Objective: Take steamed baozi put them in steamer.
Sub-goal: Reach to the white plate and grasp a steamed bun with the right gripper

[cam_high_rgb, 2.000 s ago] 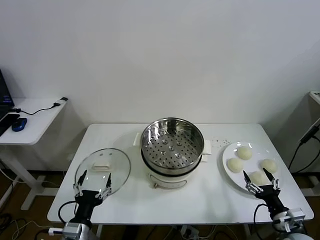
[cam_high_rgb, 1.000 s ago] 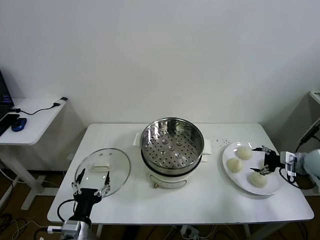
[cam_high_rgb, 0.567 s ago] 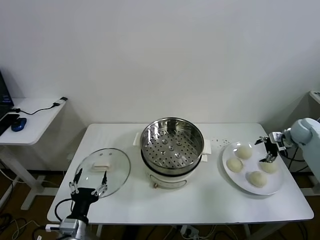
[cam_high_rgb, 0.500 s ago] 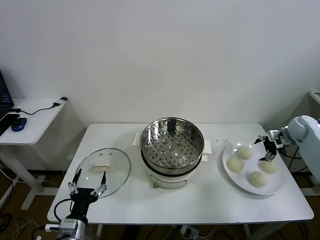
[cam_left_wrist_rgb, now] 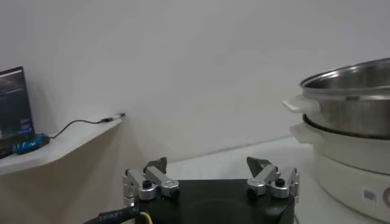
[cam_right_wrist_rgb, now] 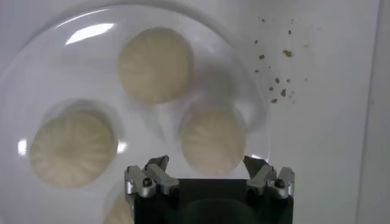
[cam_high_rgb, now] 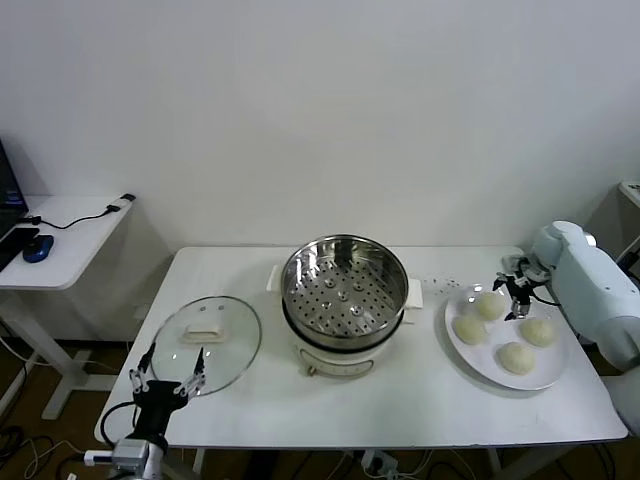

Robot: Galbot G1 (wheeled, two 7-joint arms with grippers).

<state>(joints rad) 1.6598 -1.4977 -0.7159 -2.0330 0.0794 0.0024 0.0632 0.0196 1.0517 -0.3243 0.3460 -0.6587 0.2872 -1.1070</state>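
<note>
Stainless steel gleams at the middle of the white worktop [cam_high_rgb: 400,400], where the steamer [cam_high_rgb: 345,290] sits on its white cooker base [cam_high_rgb: 335,355]; its perforated floor holds no buns. A round glass lid [cam_high_rgb: 207,338] lies flat on the worktop to the steamer's left, with a pale knob at its centre.

All four steamed baozi [cam_high_rgb: 470,329] rest on a flat white plate [cam_high_rgb: 545,378] at the right side of the worktop, well apart from the steamer. They lie in a loose cluster, none stacked on another. In the right wrist view three of them show clearly and the edge of a fourth peeks in beside the gripper body.

The right gripper [cam_high_rgb: 517,292] hovers over the far part of the plate, just above the buns, with its white arm reaching in from the right edge. Its fingers [cam_right_wrist_rgb: 148,178] stand wide open and grip nothing; in the right wrist view one baozi [cam_right_wrist_rgb: 214,140] lies on the plate in line with the gap between them.

The left gripper [cam_high_rgb: 166,372] is held well above the near left corner of the worktop, beside the near rim of the glass lid. Its fingers [cam_left_wrist_rgb: 146,182] are also spread wide and hold nothing.

A second white desk [cam_high_rgb: 60,240] stands apart at the far left, carrying a blue mouse [cam_high_rgb: 38,249] and a black cable [cam_high_rgb: 90,217].
</note>
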